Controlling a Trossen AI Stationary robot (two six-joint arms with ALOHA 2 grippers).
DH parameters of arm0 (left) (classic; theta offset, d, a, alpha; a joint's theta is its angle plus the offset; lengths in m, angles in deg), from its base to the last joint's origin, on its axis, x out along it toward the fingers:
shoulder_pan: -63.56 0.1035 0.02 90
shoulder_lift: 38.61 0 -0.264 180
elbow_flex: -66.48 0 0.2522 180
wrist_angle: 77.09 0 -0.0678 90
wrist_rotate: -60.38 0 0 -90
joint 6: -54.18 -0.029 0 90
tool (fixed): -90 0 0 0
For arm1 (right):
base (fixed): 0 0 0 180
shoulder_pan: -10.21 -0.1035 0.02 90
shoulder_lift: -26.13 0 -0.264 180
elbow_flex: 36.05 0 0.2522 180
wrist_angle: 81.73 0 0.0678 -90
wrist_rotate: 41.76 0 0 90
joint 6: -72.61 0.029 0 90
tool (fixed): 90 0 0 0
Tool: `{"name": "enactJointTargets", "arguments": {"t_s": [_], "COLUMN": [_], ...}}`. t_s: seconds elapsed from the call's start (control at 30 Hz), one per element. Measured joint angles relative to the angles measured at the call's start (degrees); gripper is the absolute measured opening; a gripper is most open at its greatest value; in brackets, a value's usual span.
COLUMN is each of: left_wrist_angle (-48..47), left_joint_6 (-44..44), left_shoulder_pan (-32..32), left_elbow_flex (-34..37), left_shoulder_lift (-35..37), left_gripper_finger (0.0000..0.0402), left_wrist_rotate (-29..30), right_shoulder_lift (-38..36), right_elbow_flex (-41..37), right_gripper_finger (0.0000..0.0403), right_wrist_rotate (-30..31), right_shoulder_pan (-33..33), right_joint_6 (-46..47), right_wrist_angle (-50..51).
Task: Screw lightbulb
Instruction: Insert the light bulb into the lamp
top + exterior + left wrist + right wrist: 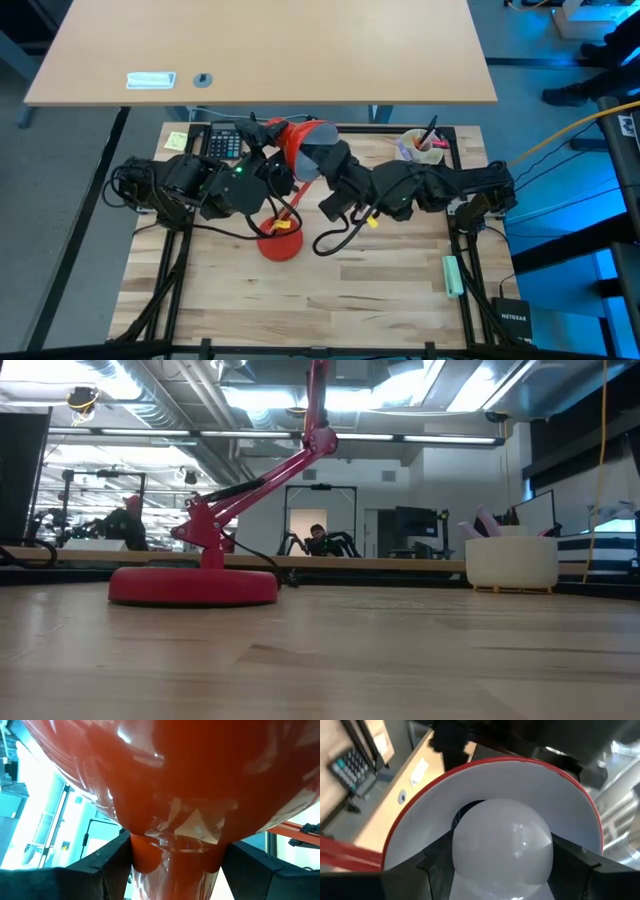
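Observation:
A red desk lamp stands by its round base (280, 243) on the wooden table, and its jointed arm (250, 485) slants up to the shade (300, 135) above the far middle. My left gripper (177, 870) is shut on the narrow neck behind the shade. My right gripper (502, 870) reaches level into the shade's mouth, which is white inside with a red rim (420, 795). It is shut on the white lightbulb (502, 837). The bulb's screw base is hidden behind its globe. My left gripper pinches the shade's narrow red neck (175, 862) between its two fingers (100, 870), coming roughly level from the table's left. The fingers lie across the neck, and the wide shade swells out just beyond them. My right gripper pinches the bulb's round globe by its two sides (460, 855) between its fingers (570, 862), coming level from the table's right. The globe sits inside the shade's mouth, clear of the table; the globe hides how its base meets the socket.
A calculator (222, 143) and a yellow note (176, 140) lie at the far left. A white cup with pens (425, 145) stands at the far right, and a green block (453, 275) lies near the right edge. The lamp's black cord (340, 235) loops beside the base.

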Motion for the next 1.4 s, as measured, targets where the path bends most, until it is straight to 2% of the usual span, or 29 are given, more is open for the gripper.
{"name": "enactJointTargets", "arguments": {"t_s": [0.73, 1.1, 1.4], "left_wrist_angle": [0.13, 0.17, 0.22], "left_joint_6": [0.17, -0.01, -0.07], "left_shoulder_pan": [0.0, -0.02, -0.01], "left_elbow_flex": [0.0, 0.0, 0.0], "left_shoulder_lift": [0.02, 0.09, 0.11], "left_gripper_finger": [0.0251, 0.0251, 0.0251], "left_wrist_rotate": [0.24, 0.24, 0.17], "right_shoulder_lift": [-0.09, -0.13, -0.09], "right_elbow_flex": [0.04, 0.04, 0.04], "right_gripper_finger": [0.0252, 0.0253, 0.0257], "right_wrist_rotate": [1.05, 0.99, 2.08], "right_shoulder_pan": [0.11, 0.11, 0.07], "right_joint_6": [53.49, 75.05, 75.6], "right_wrist_angle": [-0.39, -0.16, -0.35]}}
